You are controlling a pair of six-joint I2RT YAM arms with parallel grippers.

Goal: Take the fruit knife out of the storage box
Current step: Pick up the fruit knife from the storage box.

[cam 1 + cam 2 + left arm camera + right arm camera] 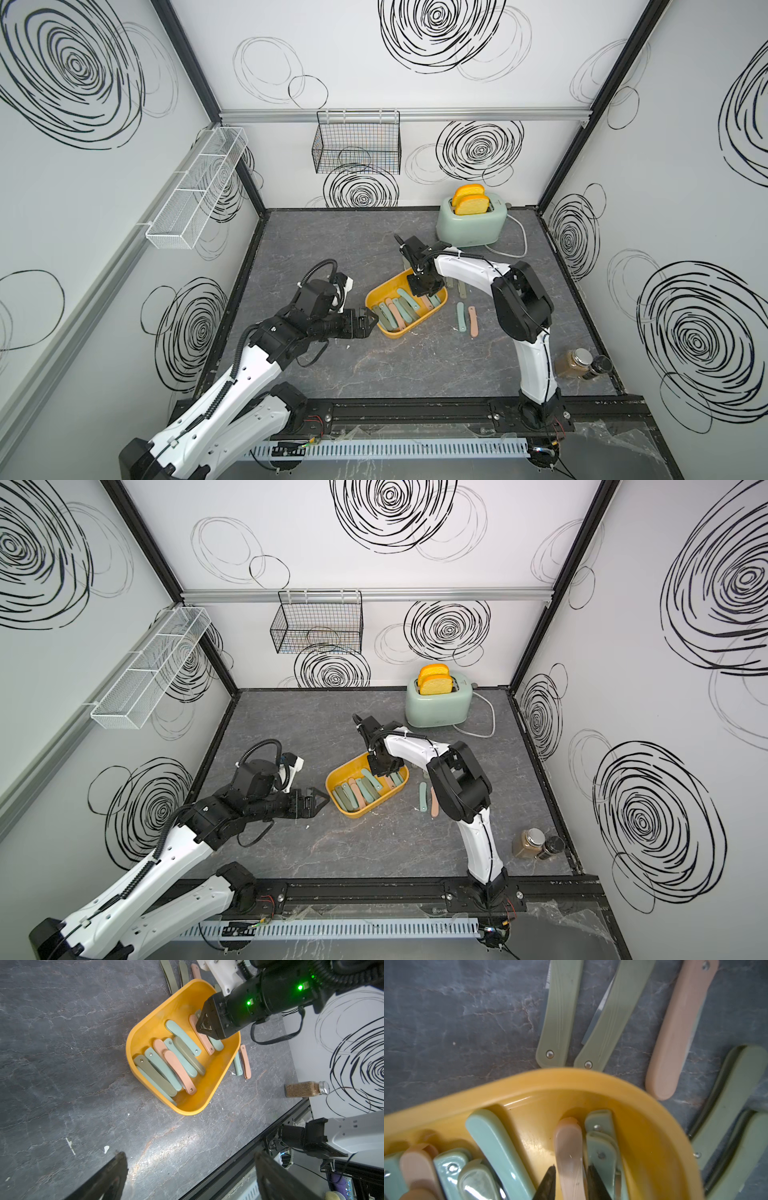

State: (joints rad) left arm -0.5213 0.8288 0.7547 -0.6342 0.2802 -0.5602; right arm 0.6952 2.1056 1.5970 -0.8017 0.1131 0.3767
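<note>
In both top views the right arm hid the far end of the storage box (380, 300) on the grey table (332, 249); the two wrist views showed the right gripper (571, 1180) inside it, jaws drawn narrow on either side of a pink fruit knife (568, 1153), fingertips (548, 1182) at its flanks, a firm grip not certain; the left gripper (190, 1169) hung spread wide and empty beside the box.

Grey marble tabletop (374, 374): storage box (380, 293), toaster (471, 226), loose knives (460, 318), 2 jars (575, 363).
</note>
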